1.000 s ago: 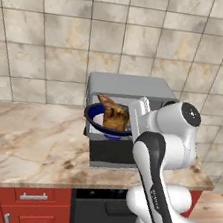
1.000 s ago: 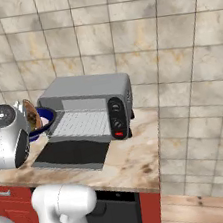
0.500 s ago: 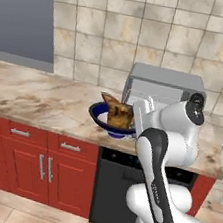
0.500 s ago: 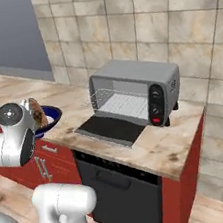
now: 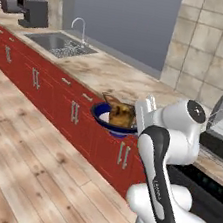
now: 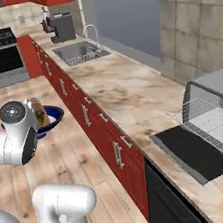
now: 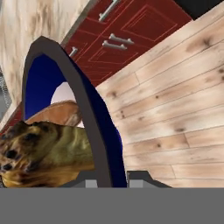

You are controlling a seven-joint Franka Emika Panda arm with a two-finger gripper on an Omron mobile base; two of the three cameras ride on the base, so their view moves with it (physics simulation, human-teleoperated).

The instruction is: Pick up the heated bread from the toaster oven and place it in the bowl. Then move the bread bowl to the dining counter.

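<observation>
you have the first half done, by the look of it: the heated bread (image 5: pixel 121 114) lies in the bowl (image 5: pixel 104 119), and the toaster oven (image 6: pixel 216 113) stands on its worktop (image 6: pixel 126 93) with the door down and the rack bare. what is left is the carry and the set-down. the bowl is up in the air, off every worktop, over the wooden floor (image 5: pixel 21 150) in front of the red cabinets (image 5: pixel 75 113). in the left base view it sits near the centre, just at 9 o'clock of the white wrist; in the right base view it is at 9 o'clock of the picture, far from the oven at 3 o'clock. the hand (image 7: pixel 113 177) is pressed together on the bowl's rim, one finger tip on each side of the dark blue wall, low in the hand view. no dining counter with a grey tiled pillar can be made out here, so you should judge the delivery as not yet near its end. the bowl rides close to level in the base views, its opening facing up; in the hand view its rim runs as a tall arc from 6 o'clock up to 11 o'clock because the camera is rolled. the bread is chunky, with no strong long axis; it lies at 8 o'clock of the hand view against the bowl's white inside, and a thinner brown crust shows behind it. keep the bowl flat while you drive, since i judge a tilt could tip the bread out.
</observation>
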